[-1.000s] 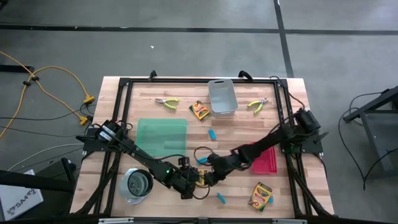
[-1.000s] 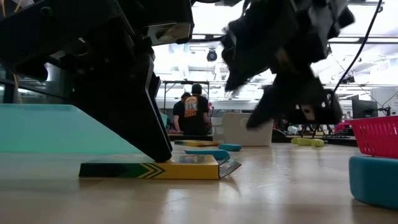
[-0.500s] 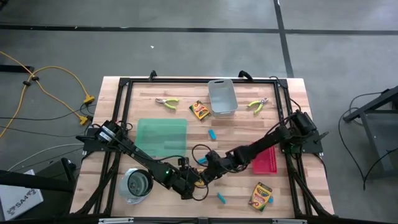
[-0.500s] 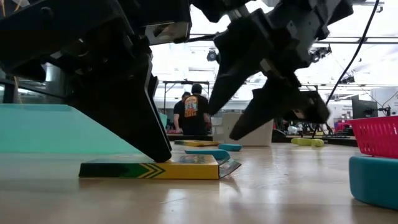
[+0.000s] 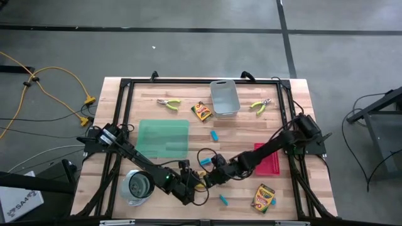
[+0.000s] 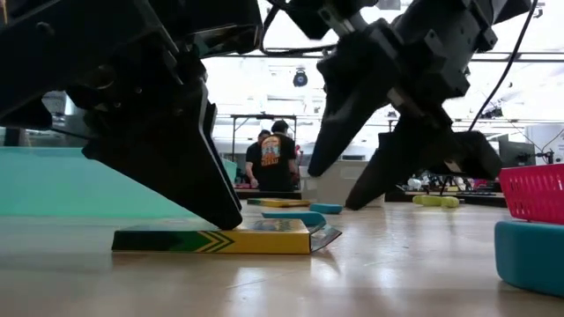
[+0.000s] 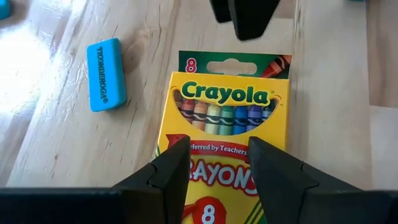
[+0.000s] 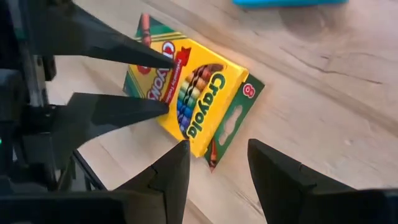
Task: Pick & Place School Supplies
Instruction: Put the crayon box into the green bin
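A yellow-and-green crayon box (image 7: 227, 118) lies flat on the wooden table near the front middle, its face up. My left gripper (image 7: 219, 152) stands open over the box's lower half, slanting down from the table's left. My right gripper (image 8: 217, 149) is open and hangs clear of the table just past the box's green flap end (image 8: 239, 112), touching nothing. In the low view its fingers (image 6: 357, 194) point down toward the box (image 6: 220, 239). A light-blue block (image 7: 106, 73) lies beside the box. My left gripper rests its two spread fingertips (image 6: 227, 220) on the box's upper face (image 7: 214, 171), near the end away from the flap. The fingers slant down from the table's left and lie along the box. The box stays flat on the table.
Two more crayon boxes (image 5: 201, 111) (image 5: 264, 198), blue blocks (image 5: 214, 135) (image 5: 223, 199) and two plier-like tools (image 5: 168, 102) (image 5: 260, 107) lie about. A grey bin (image 5: 224, 97) stands at the back, a red tray (image 5: 269, 160) at the right, a green mat (image 5: 163, 137) and a metal cup (image 5: 138, 186) at the left.
My right gripper has turned at the wrist and shifted a little toward the crayon box, its fingers now pointing down at the box's flap end. The box has not moved.
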Tool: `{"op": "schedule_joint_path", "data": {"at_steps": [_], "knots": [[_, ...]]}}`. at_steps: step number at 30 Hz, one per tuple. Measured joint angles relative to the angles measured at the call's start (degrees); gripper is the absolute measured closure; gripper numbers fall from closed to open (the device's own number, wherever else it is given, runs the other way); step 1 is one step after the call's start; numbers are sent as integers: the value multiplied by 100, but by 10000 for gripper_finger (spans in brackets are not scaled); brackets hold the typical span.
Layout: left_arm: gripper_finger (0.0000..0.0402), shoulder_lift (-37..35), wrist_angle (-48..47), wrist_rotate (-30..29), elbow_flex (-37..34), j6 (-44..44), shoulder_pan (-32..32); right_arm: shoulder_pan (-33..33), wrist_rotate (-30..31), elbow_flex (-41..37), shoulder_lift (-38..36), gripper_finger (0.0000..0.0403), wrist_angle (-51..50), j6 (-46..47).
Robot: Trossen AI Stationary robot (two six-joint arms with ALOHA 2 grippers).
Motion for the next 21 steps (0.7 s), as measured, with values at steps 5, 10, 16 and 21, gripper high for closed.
{"op": "schedule_joint_path", "data": {"at_steps": [5,10,16,21], "knots": [[243,0,7,0,0,2,-2,-8,-57,0,130,250,164,134],[243,-2,13,0,0,3,-2,-9,-15,-2,137,250,196,160],[243,-2,15,0,0,4,-2,-4,-34,0,210,250,224,292],[243,-2,20,0,0,10,-4,-5,-298,17,484,250,685,417]]}}
